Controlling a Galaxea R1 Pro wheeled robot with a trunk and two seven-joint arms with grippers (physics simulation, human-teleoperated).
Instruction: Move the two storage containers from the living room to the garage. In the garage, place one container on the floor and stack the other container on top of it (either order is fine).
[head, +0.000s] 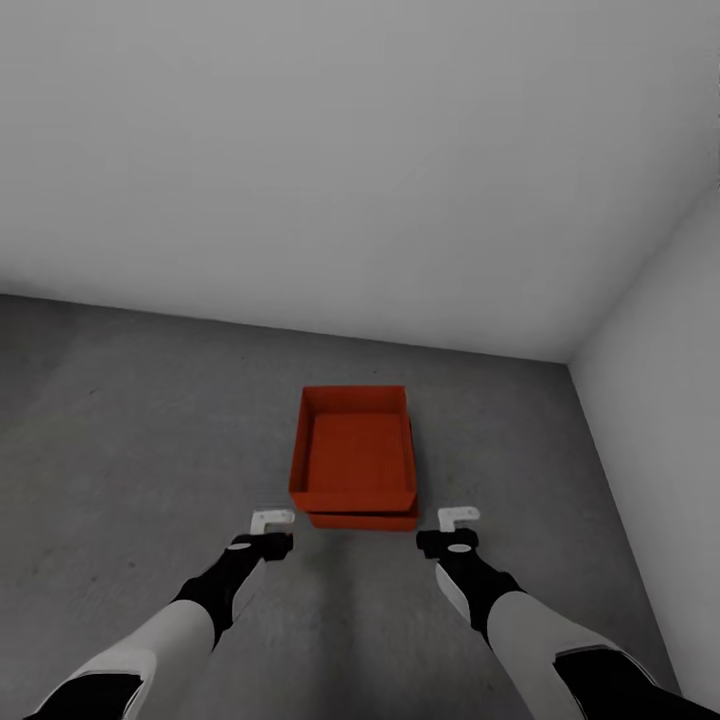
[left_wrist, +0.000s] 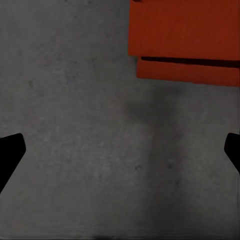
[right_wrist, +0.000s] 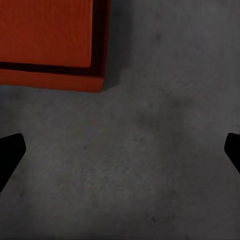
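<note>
Upper container (head: 355, 450) stacked on lower container (head: 362, 521), on floor (head: 120, 450), near wall corner.

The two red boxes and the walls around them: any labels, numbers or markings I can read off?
None. The upper container, the lower container beneath it, the concrete floor and the grey walls are all plain, with no text, labels or signs.

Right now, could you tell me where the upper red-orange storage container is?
In the head view, the upper red-orange storage container sits stacked on its twin on the dark grey concrete floor, centred ahead.
</note>
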